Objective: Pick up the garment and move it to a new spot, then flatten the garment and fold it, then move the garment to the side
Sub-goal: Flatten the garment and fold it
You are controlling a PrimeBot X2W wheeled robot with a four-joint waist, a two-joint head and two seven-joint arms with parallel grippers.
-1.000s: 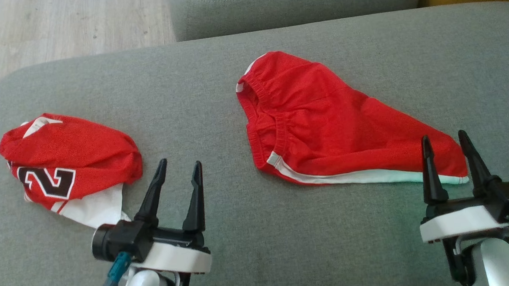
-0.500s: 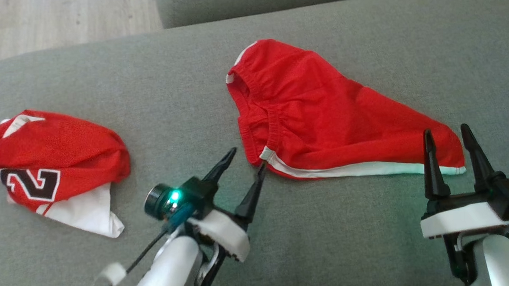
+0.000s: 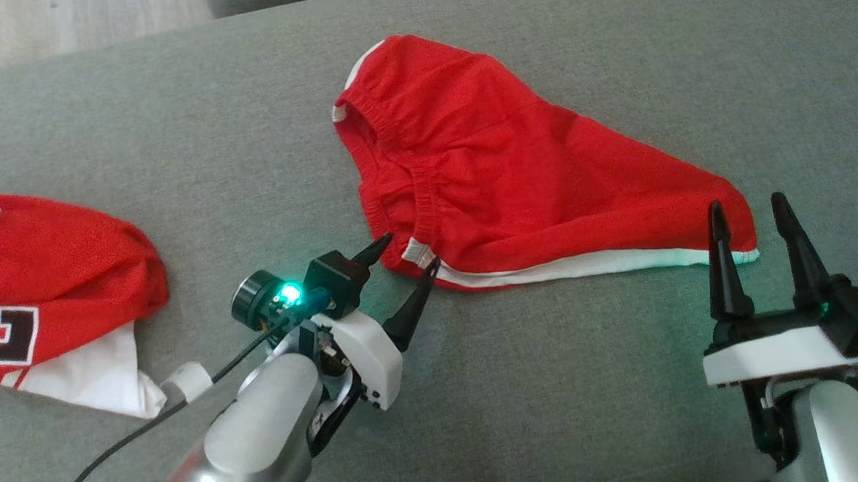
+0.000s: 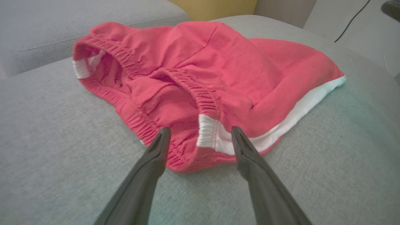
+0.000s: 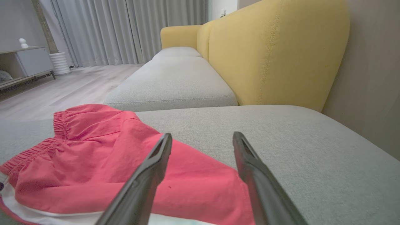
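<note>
The garment [image 3: 499,171] is a pair of red shorts with white trim, lying crumpled on the grey sofa cushion [image 3: 247,133]. My left gripper [image 3: 408,255] is open, its tips straddling the near corner of the waistband where the white stripe begins. In the left wrist view the shorts [image 4: 218,62] lie just past that gripper [image 4: 200,129], with the white-edged corner between its fingers. My right gripper [image 3: 746,206] is open at the shorts' right leg hem, holding nothing. In the right wrist view the red cloth [image 5: 93,150] lies under and left of that gripper [image 5: 202,135].
A second red garment, a jersey [image 3: 41,261] with a black-and-white number and a white part, lies at the cushion's left end. A yellow backrest [image 5: 275,53] rises on the right. Wooden floor [image 3: 58,25] lies beyond the cushion's far left edge.
My left arm has swung right, from beside the jersey to the shorts' waistband corner. The head camera has shifted, so everything sits further left. The right gripper has stayed put.
</note>
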